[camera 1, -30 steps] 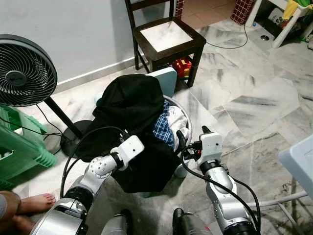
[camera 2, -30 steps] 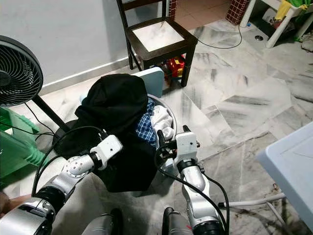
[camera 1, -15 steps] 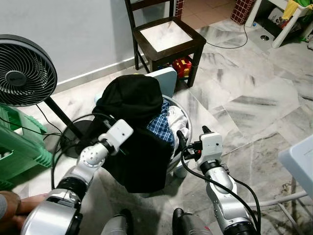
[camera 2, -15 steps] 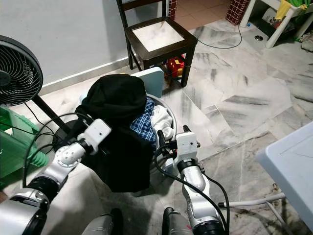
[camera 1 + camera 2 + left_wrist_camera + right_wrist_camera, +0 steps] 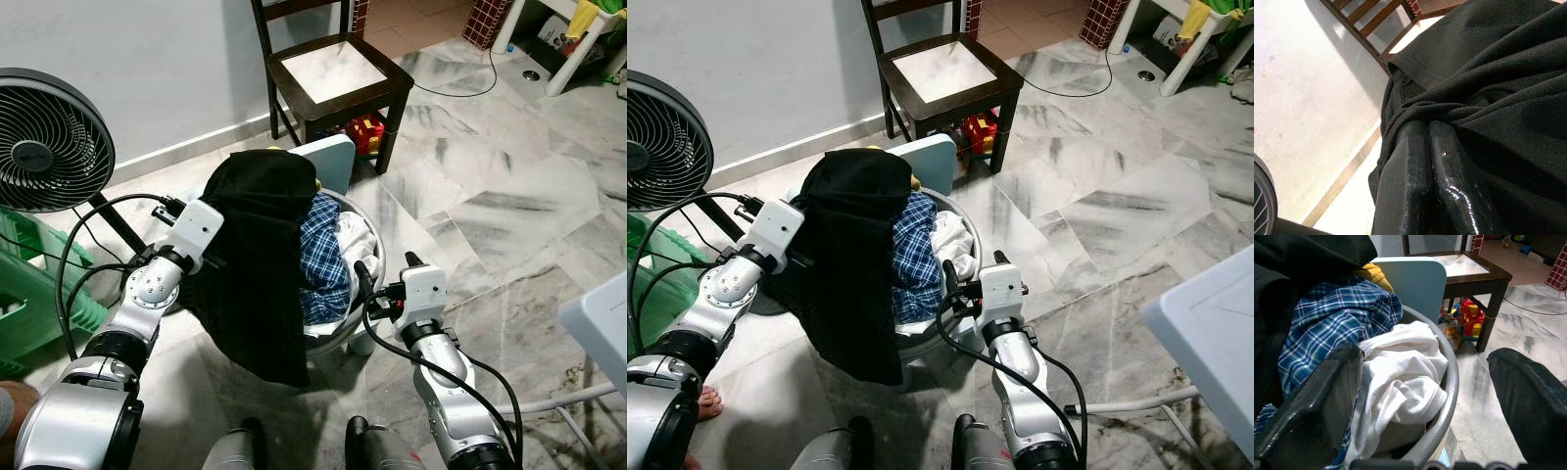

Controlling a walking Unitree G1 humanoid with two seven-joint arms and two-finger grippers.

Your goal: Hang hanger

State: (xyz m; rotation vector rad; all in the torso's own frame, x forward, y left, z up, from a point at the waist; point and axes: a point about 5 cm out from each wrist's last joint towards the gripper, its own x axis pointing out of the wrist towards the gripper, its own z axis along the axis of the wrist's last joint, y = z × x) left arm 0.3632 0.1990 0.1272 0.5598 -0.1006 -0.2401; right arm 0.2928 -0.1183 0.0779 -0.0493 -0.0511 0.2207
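Note:
A black garment hangs over the near left side of a round grey laundry basket, its lower end dangling toward the floor. My left gripper is shut on a bunched fold of this garment, held up at the basket's left. Inside the basket lie a blue plaid shirt and a white garment. My right gripper stands open at the basket's near right rim, with nothing between its fingers.
A dark wooden chair stands behind the basket, a red toy under it. A light blue board leans at the basket's back. A black fan and green crate sit left. A white table corner juts in right. A person's foot is at lower left.
My left gripper has risen and swung left with the black garment, pulling it off the pile and uncovering more of the plaid shirt. The right arm has stayed still.

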